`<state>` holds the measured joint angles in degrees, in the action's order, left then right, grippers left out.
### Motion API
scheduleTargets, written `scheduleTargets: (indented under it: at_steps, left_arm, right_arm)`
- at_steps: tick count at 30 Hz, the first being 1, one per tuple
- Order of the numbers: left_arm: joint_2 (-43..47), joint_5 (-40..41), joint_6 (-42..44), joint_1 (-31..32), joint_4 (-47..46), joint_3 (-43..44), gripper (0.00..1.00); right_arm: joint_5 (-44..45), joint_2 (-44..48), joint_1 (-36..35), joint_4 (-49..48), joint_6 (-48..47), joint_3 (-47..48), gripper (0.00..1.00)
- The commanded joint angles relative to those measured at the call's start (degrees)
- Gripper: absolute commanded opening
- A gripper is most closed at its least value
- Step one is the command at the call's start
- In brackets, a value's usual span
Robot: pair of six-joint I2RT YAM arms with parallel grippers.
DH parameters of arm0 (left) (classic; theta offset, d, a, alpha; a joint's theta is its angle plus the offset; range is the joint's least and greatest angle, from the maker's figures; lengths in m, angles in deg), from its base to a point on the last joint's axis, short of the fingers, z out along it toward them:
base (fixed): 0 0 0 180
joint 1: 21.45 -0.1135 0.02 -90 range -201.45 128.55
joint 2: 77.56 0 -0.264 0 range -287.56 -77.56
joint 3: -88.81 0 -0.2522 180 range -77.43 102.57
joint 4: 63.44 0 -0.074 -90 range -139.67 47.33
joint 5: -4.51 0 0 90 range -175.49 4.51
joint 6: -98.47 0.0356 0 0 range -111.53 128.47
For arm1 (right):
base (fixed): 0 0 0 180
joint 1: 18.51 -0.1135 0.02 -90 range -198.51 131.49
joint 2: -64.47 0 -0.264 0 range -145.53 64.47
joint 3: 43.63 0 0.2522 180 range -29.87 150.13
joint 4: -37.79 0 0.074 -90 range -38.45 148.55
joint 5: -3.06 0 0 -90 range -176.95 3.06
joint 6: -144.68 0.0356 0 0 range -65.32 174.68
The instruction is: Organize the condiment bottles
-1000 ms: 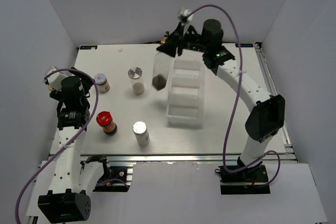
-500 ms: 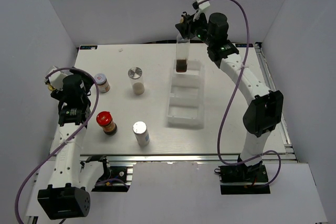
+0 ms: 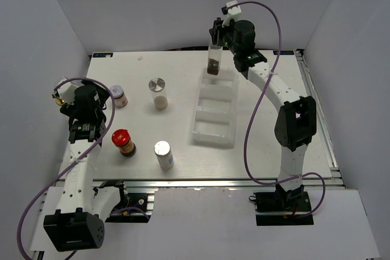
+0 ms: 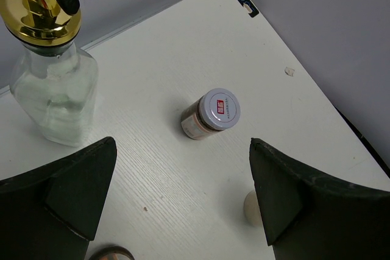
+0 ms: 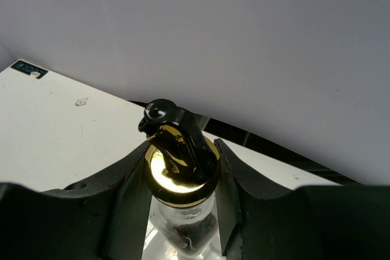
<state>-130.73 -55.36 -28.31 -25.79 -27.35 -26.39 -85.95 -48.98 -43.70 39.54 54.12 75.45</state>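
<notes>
- The right claw is closed on a tall glass bottle, pinching it high up at the neck, just under the gold pourer top.
- That bottle hangs upright at the far end of the white tray, over or in its farthest compartment. The views do not show whether its base touches the tray floor.
- It looks mostly empty, with a little dark liquid at the bottom, so it is probably light. Glass is hard, smooth and breakable, and held this high it could swing or slip. It likely wants a slow, straight descent before it is let go.
- The left claw is spread wide and holds nothing. It hovers above the left side of the table.
- Below the left claw stands a small white-lidded jar, upright and apart from everything else. It is short and round, so it is best taken across the body just below the lid.
- A second glass bottle with a gold pourer stands near the table's left edge. It holds clear liquid and is likely heavier, so its square body offers a surer hold than the thin neck.
- On the table left of the tray stand:
  - one silver-lidded shaker
  - another shaker
  - a red-capped jar
- All three are rigid and upright, and should be easy to pinch at mid-body.
</notes>
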Motion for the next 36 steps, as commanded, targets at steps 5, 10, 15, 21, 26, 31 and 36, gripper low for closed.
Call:
scheduleTargets:
  at_steps: [5, 10, 15, 21, 26, 31, 36]
  left_arm:
    - [0.70, 2.21, -1.10, -0.06, 1.84, 2.74, 0.98]
    - [0.61, 2.56, -2.16, -0.06, 1.84, 2.21, 0.98]
    - [0.43, 2.57, -2.51, 0.03, 2.81, 3.18, 0.98]
    - [1.05, 4.67, -3.04, -0.06, 5.36, 4.24, 0.98]
    - [1.40, 7.22, -3.39, 0.03, 6.33, 4.24, 0.98]
    - [0.18, 9.59, -3.30, 0.03, 6.68, 4.59, 0.98]
    - [-2.55, 9.33, -3.39, -0.06, 6.67, 4.59, 0.98]
  right_arm:
    - [1.82, 3.05, -0.12, -9.78, 0.12, 0.24, 0.00]
    - [3.92, 5.87, -0.56, -12.32, -0.41, -4.22, 0.00]
    - [6.47, 6.58, -2.32, -15.67, -2.96, -7.67, 0.00]
    - [6.04, 5.17, -2.93, -17.78, -0.41, -9.25, 0.00]
    - [6.65, 3.85, -3.81, -19.27, 0.12, -10.48, 0.00]
    - [7.61, 3.50, -3.99, -21.83, 3.54, -14.70, 0.00]
    - [6.92, 3.85, -3.99, -22.35, 3.64, -17.33, 0.39]
